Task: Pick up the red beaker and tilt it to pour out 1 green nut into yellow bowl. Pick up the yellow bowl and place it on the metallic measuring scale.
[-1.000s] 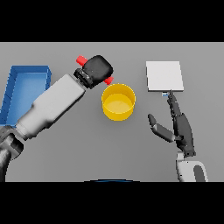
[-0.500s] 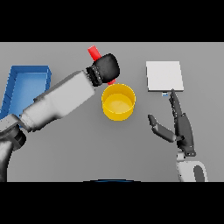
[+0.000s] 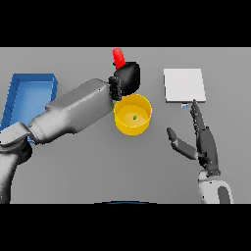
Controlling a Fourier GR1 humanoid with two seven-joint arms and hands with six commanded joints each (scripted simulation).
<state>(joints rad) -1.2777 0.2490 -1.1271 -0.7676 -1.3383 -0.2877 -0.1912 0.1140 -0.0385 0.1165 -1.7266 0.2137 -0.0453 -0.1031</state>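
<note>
My left hand [image 3: 128, 78] is shut on the red beaker [image 3: 118, 57], whose red end sticks out above the dark fingers just behind the yellow bowl [image 3: 132, 115]. Most of the beaker is hidden by the hand. A small green nut [image 3: 134, 117] lies inside the bowl at the table's middle. The metallic measuring scale [image 3: 184, 85], a pale square plate, lies to the right of the bowl. My right hand [image 3: 203, 142] stands open in front of the scale, fingers straight and pointing away, holding nothing.
A blue tray [image 3: 27, 98] sits at the left edge of the table, partly behind my left forearm [image 3: 73, 112], which crosses the table's left half towards the bowl.
My left hand has carried the red beaker to the right and farther back, over the bowl's rear rim. A green nut now lies in the bowl. The right hand has barely moved.
</note>
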